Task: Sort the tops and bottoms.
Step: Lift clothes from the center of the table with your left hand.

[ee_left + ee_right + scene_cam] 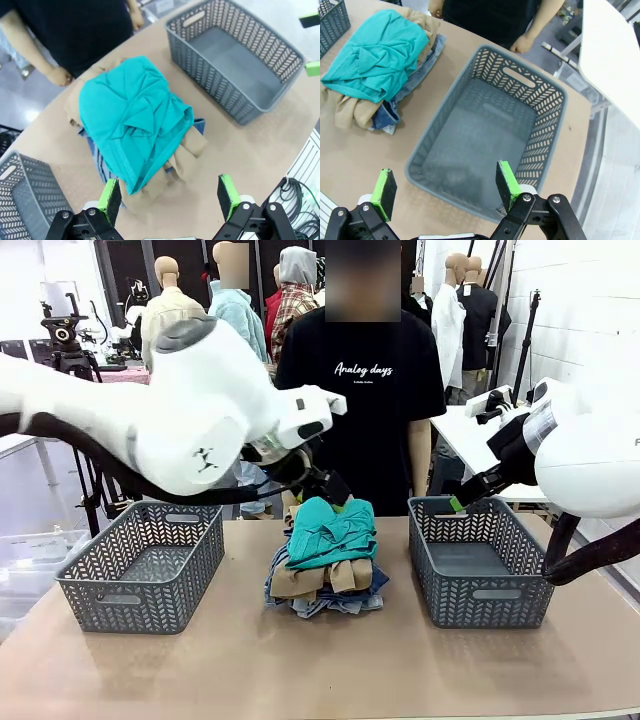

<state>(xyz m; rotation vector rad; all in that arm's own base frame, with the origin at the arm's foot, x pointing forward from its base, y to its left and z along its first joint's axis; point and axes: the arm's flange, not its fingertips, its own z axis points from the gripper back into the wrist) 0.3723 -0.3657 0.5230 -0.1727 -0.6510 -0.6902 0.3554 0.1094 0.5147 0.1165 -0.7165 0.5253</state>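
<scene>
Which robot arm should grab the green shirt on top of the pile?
Probably the left: the left gripper, open, hovers over the teal shirt, while the right gripper hangs above a basket.

We are looking at a light brown table (320, 670) that is carrying three things in a row. A grey lattice basket (150, 585) is sitting upright toward the robot's left end, and a second grey basket (478, 592) is sitting upright toward the right. Between them, apart from either, a pile of clothes is resting on the tabletop. The denim bottoms (332, 606) are lying at its base against the surface, with the khaki shirt (300, 582) and the teal top (330, 530) stacked over them. The khaki one is spilling down onto the table at one side.
</scene>
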